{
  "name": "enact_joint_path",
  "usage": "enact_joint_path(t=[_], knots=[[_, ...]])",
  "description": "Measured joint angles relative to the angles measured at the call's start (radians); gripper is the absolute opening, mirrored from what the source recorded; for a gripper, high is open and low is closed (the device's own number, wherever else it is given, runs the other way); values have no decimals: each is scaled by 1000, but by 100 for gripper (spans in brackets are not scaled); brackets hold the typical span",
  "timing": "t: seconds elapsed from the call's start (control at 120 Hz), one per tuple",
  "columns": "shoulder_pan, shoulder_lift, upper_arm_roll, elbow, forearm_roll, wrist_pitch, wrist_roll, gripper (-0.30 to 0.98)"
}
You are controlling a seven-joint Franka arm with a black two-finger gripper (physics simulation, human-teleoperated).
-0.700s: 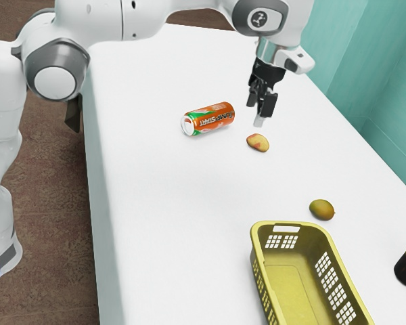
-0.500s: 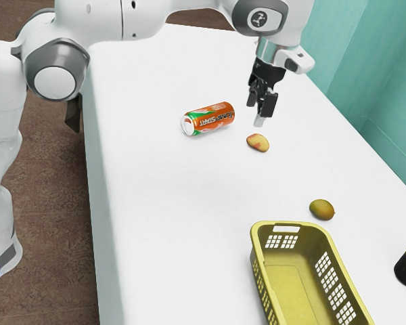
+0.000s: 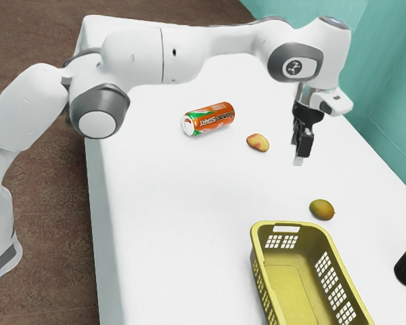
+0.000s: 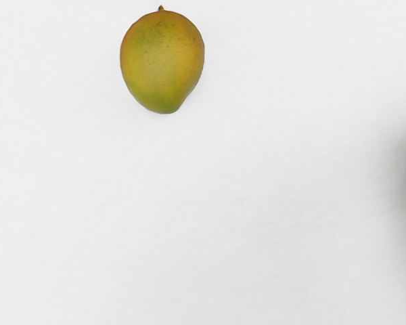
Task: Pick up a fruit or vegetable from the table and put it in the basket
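Mango [image 3: 322, 209], one, green-gold. Location: table [image 3: 176, 189], lower than the gripper [image 3: 301, 158], toward the basket [image 3: 311, 229]. Gripper: raised; no visible load; whether open or shut, cannot tell. Likely faults: off-centre descent, rolling the rounded fruit; overshoot beyond it, striking the basket rim.

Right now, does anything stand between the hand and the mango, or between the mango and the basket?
Nothing visible stands in either path. The can lies toward the exterior view's left of the hand, away from the mango. Only the wall of the basket itself would need clearing.
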Motion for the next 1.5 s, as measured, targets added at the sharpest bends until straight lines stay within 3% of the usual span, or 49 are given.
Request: enact_joint_path(t=[0.225,0.625,0.967,1.5], knots=[[73,132,-118,47,-48,115,84,68],[126,211,-177,79,-78,341,191,68],[137,308,-192,80,-112,489,242,69],[160,363,-206,80,-114,549,282,69]])
